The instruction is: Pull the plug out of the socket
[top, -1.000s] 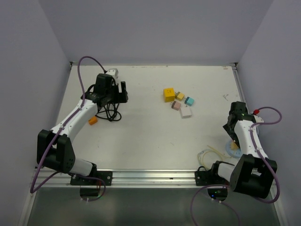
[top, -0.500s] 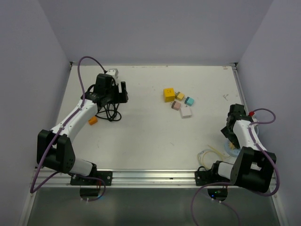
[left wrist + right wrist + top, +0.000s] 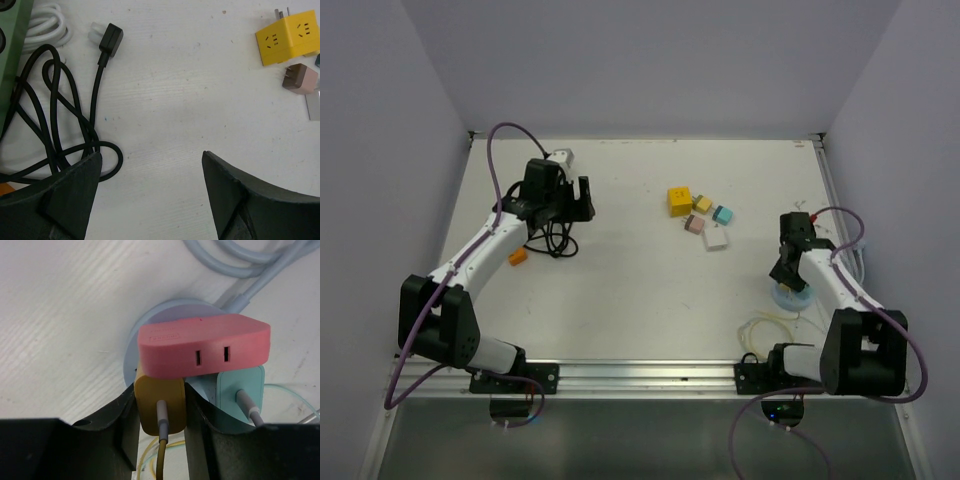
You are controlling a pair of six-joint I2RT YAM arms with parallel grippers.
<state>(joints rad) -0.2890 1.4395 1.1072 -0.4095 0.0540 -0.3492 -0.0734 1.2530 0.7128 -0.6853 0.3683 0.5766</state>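
Observation:
In the right wrist view a round pale-blue socket [image 3: 150,322] lies on the table with a pink adapter [image 3: 205,342] on top. A mustard-yellow plug [image 3: 159,402] with a yellow cord sits in its near side, and a teal plug [image 3: 242,387] sits beside that. My right gripper [image 3: 160,410] is shut on the yellow plug, one black finger pressed on each side. From above, the right gripper [image 3: 788,272] stands over the socket [image 3: 792,293] at the right edge. My left gripper [image 3: 151,156] hangs open over bare table, holding nothing.
A coiled black cable with an unplugged black plug [image 3: 111,39], a white cord [image 3: 45,25] and a green power strip [image 3: 10,60] lie by the left gripper. Loose adapters, a yellow cube [image 3: 679,200] among them, sit mid-table. Thin yellow cord loops [image 3: 765,330] lie near the right base.
The right arm has swung inward together with the socket and its gripper has gone from open to shut on the yellow plug. The left arm has not moved.

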